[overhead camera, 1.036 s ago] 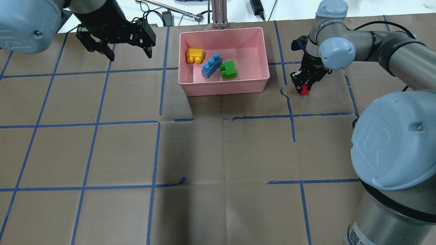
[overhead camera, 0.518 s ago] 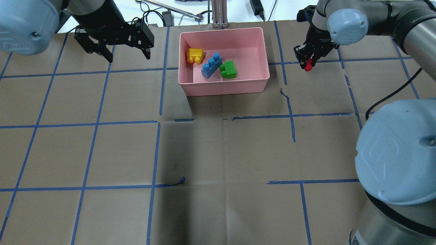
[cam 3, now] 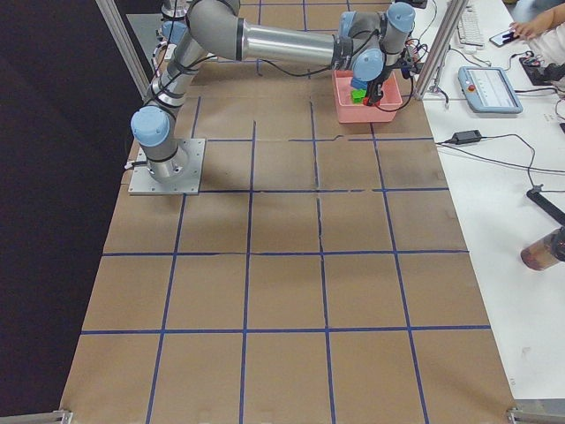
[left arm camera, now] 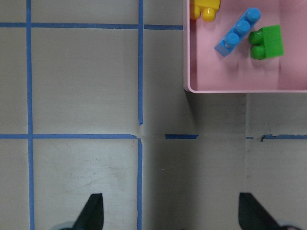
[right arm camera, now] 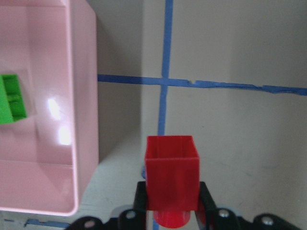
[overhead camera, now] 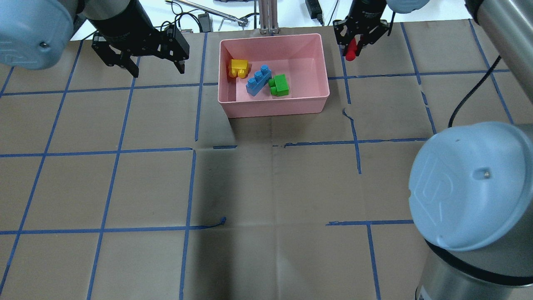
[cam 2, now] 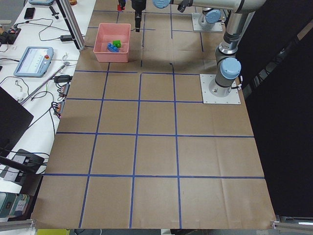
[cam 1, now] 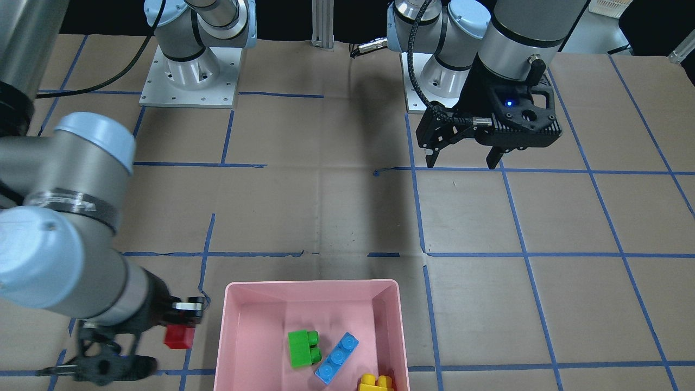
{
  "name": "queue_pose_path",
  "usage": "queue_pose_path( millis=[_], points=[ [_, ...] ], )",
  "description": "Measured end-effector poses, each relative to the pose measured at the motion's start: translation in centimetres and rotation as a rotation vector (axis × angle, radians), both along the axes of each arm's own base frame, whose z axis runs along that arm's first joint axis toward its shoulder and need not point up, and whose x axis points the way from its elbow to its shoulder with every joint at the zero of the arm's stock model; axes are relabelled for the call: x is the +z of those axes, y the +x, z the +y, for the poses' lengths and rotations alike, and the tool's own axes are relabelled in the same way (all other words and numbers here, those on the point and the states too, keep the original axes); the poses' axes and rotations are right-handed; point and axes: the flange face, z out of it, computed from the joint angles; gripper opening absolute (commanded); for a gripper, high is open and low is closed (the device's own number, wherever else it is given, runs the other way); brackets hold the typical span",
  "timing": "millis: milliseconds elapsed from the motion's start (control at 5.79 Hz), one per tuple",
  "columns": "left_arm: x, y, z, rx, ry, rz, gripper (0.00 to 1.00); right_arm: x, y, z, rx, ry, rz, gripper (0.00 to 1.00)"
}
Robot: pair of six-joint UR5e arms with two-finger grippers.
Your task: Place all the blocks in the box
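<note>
The pink box (overhead camera: 321, 62) holds the yellow block (overhead camera: 238, 67), the blue block (overhead camera: 257, 79) and the green block (overhead camera: 279, 85). My right gripper (overhead camera: 352, 51) is shut on the red block (overhead camera: 351, 51) and holds it in the air just right of the box's far right corner. The right wrist view shows the red block (right arm camera: 171, 171) between the fingers, with the box rim (right arm camera: 88, 120) to its left. In the front-facing view the red block (cam 1: 179, 336) hangs left of the box (cam 1: 223, 331). My left gripper (overhead camera: 157, 66) is open and empty, left of the box.
Cables and tools (overhead camera: 208, 14) lie on the white bench beyond the table's far edge. A metal post (overhead camera: 267, 16) stands just behind the box. Blue tape lines (overhead camera: 191, 148) grid the brown table.
My right gripper has carried the red block up off the table, away from me and leftward, to the box's far right corner. My left gripper has stayed nearly still.
</note>
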Motion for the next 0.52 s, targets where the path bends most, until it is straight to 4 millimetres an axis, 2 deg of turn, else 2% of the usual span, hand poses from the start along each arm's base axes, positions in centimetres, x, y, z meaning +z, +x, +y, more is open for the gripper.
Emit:
queue_pose_path(
  millis=[173,345,518],
  points=[
    [0.3,0.1,0.1,0.002,-0.002,-0.001,0.99,-1.7,5.4,0.0,-0.029,0.019,-0.019,0.16],
    [0.3,0.1,0.2,0.003,-0.002,-0.001,0.99,-4.7,9.2,0.2,-0.035,0.056,-0.026,0.87],
    [0.3,0.2,0.2,0.003,-0.003,-0.001,0.99,-7.0,10.8,0.3,-0.031,0.076,-0.021,0.99]
  ],
)
